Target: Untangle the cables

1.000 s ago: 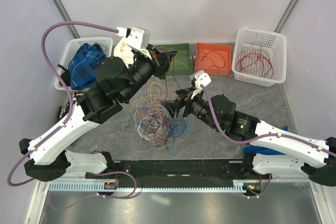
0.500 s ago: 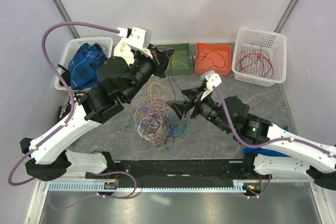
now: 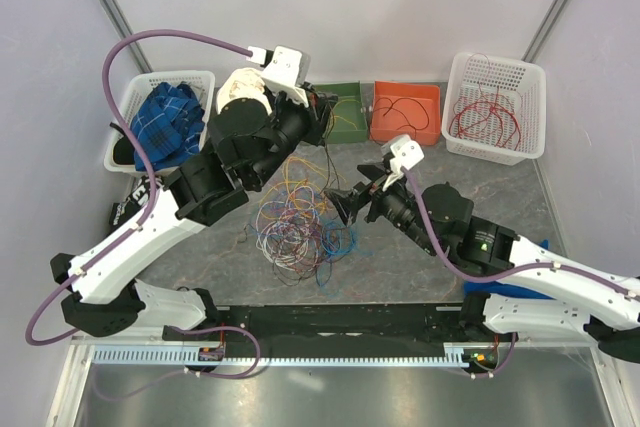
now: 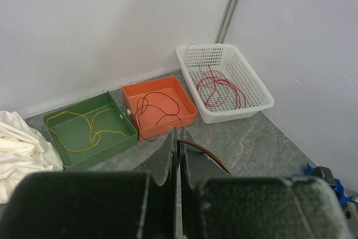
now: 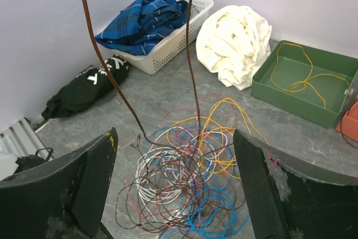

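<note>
The cables (image 3: 296,223) lie as a tangled heap of brown, blue, white, pink, orange and yellow loops on the grey table, low and central in the right wrist view (image 5: 196,194). My left gripper (image 3: 318,113) is raised near the green bin and is shut on a brown cable (image 4: 204,154), which leaves its tips (image 4: 179,135) to the right. Two strands of the brown cable (image 5: 106,65) rise from the heap out of the top of the right wrist view. My right gripper (image 3: 341,206) stands open just right of the heap, its jaws (image 5: 176,177) wide, holding nothing.
At the back stand a green bin (image 3: 345,97) holding a yellow cable, an orange bin (image 3: 432,112) with a dark cable and a white basket (image 3: 535,82) of red cables. At left are a basket (image 3: 128,97) of blue cloth, a white cloth (image 5: 235,43) and a black bag (image 5: 84,90).
My left arm has shifted slightly to the right, still shut on the brown cable. My right gripper has drawn back to the right of the heap and opened wider.
</note>
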`<state>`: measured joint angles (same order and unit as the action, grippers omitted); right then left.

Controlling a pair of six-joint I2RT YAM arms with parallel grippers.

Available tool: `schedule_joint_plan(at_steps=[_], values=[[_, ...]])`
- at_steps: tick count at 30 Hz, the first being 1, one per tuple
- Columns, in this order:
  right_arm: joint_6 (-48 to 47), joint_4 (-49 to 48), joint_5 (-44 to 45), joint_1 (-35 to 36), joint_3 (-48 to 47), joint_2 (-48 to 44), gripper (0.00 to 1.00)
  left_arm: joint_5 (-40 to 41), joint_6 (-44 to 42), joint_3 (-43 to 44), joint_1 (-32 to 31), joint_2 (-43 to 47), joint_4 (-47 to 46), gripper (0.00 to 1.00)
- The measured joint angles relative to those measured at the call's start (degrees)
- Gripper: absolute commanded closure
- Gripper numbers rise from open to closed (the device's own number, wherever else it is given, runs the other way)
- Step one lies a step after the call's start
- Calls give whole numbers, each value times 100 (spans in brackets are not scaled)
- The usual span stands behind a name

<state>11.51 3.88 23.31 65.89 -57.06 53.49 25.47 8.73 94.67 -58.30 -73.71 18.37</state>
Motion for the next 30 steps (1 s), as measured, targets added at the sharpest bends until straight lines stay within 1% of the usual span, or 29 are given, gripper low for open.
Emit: schedule_joint_plan(at_steps=[9, 12, 13, 15, 16, 18, 19, 21, 22, 23, 24, 25, 27, 28, 30], values=[[-280, -177, 20, -26, -4, 511, 8, -44, 50, 42, 0, 0, 68, 98], [-291, -286, 37, -149, -4, 706, 16, -63, 90, 44, 0, 0, 118, 98], [-278, -323, 31, -249, -9, 763, 24, -68, 101, 44, 0, 0, 131, 98], [-236, -374, -11, -490, -9, 841, 34, -87, 125, 44, 0, 2, 136, 98], [-219, -404, -46, -595, -9, 861, 48, -105, 129, 42, 0, 7, 140, 98], [-160, -487, -92, -813, -9, 876, 60, -125, 138, 42, 0, 24, 149, 98], [-120, -527, -103, -883, -9, 876, 71, -142, 144, 42, 0, 33, 155, 98], [-52, -616, -170, -944, -9, 876, 81, -151, 151, 39, 0, 66, 168, 98], [-13, -654, -214, -949, -7, 876, 91, -151, 153, 26, 0, 92, 168, 98], [2, -675, -256, -949, -7, 874, 97, -151, 157, 13, 0, 120, 170, 98], [44, -693, -302, -949, -4, 870, 100, -151, 160, -2, 0, 146, 168, 96], [42, -699, -339, -949, -2, 866, 100, -149, 164, -20, 0, 173, 168, 86], [92, -697, -411, -949, 2, 833, 100, -146, 177, -52, 0, 216, 168, 70], [96, -691, -428, -949, 2, 809, 100, -142, 190, -68, 0, 234, 164, 50], [114, -680, -463, -949, 2, 734, 100, -125, 192, -151, 0, 286, 142, 31]])
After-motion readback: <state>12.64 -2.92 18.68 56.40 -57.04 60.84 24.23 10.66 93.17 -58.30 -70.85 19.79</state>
